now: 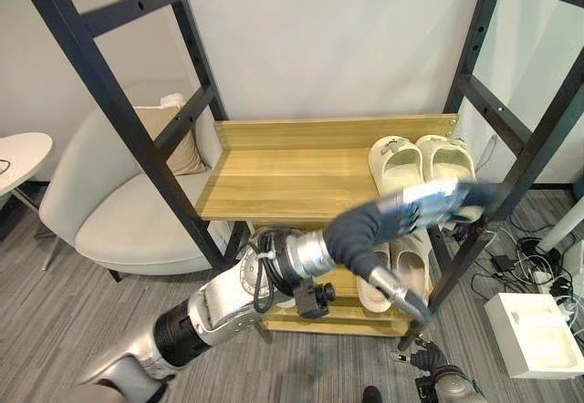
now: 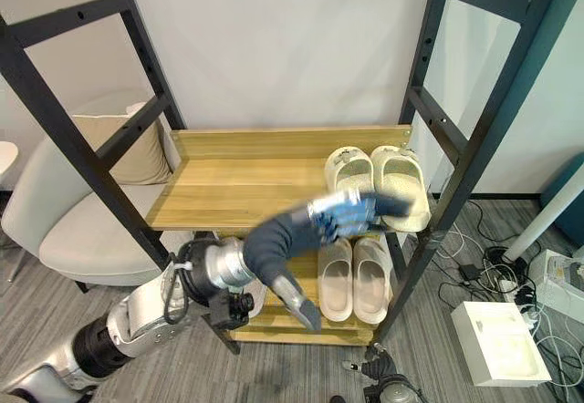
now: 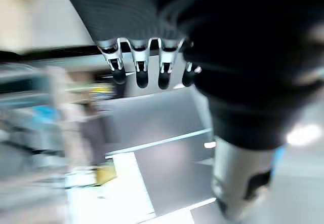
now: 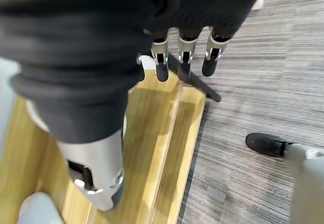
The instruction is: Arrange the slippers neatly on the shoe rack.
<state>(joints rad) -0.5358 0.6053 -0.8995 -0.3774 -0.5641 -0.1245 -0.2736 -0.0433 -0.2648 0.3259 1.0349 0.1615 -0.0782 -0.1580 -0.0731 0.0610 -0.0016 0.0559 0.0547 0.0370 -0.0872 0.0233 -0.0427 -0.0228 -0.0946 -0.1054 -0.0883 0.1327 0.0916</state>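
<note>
slippers (image 1: 422, 164) on shoe rack (image 1: 274, 180)

Silver-grey arms, dark ribbed wrist covers, silver fingers (image 4: 162, 62) with dark tips

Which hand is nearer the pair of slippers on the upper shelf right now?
The left hand: it hovers in front of the upper-shelf slippers. The right hand is low down, by the foot of the rack near the floor.

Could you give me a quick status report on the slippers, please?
Left hand open over upper-shelf slippers. Right hand open, low beside rack. Second pair on lower shelf. Nothing blocking.
</note>
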